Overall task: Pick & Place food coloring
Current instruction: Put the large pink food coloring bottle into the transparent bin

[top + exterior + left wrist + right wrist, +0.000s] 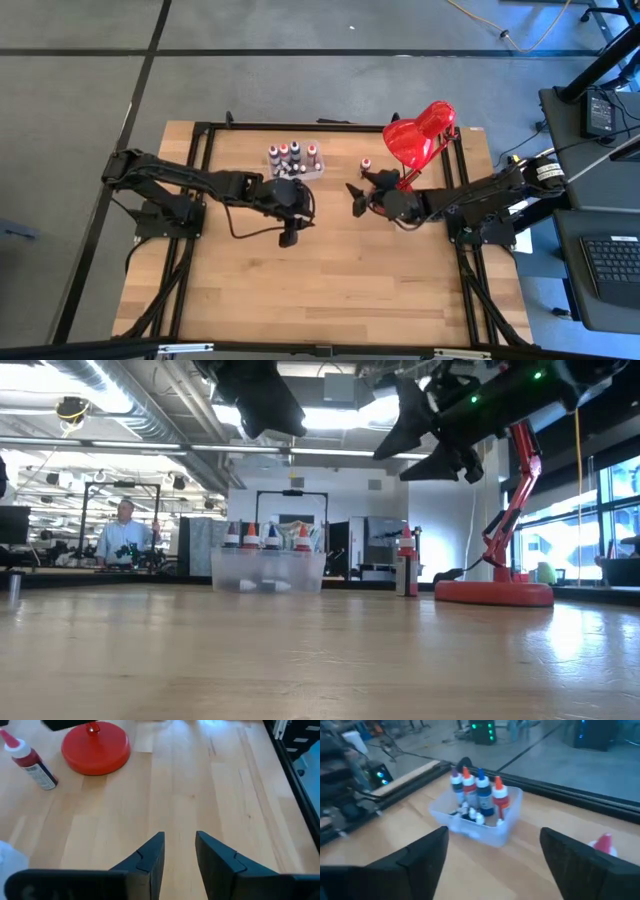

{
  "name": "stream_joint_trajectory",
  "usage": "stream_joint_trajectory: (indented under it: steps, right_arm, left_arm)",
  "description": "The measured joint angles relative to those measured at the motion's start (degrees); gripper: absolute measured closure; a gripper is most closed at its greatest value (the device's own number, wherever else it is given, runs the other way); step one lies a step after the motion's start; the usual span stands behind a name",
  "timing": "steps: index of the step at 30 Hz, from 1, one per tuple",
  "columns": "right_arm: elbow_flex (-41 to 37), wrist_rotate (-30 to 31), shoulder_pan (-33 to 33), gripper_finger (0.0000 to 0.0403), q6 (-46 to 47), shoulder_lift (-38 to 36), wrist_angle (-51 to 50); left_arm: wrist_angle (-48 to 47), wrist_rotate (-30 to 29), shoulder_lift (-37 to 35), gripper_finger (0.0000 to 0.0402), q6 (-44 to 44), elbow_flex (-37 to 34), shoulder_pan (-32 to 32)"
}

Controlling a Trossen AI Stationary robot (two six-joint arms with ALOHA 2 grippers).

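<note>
Bottle stands upright by the lamp base, just outside the box, nearest my right gripper, which hangs spread and empty, above and just short of it.

Red desk lamp, pale wooden table, clear plastic box, red white-capped bottle, black pincers

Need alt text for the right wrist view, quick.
The right claw, open and empty, hangs above the wooden table, facing a clear plastic box of upright food coloring bottles. One red bottle stands apart.
</note>
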Motion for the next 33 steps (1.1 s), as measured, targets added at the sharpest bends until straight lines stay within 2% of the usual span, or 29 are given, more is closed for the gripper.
stream_joint_trajectory:
  steps: [6, 11, 22, 28, 33]
  right_arm:
    - [0.0, -3.8, -1.4, 0.0065, -1.8, 0.0, -1.4]
    - [0.0, -0.5, -3.1, 0.0064, 3.4, 0.0, -2.5]
    - [0.0, -0.3, -11.4, 0.0064, 11.9, 4.8, -4.7]
    - [0.0, -0.9, -14.3, 0.0064, 12.5, 7.0, -4.7]
    - [0.0, -5.3, -16.9, 0.0066, 12.5, 7.3, -4.9]
  left_arm:
    - [0.0, 0.0, 0.0, 0.0296, 0.1, 0.0, -0.3]
    - [0.0, 0.0, 0.0, 0.0293, 0.9, 0.0, -0.1]
    - [-0.7, 0.0, 0.0, 0.0297, 5.8, 0.0, -0.1]
    - [-3.0, 0.0, 0.0, 0.0296, 6.6, 0.0, -0.1]
    - [-5.0, 0.0, 0.1, 0.0293, 9.0, 0.0, -0.1]
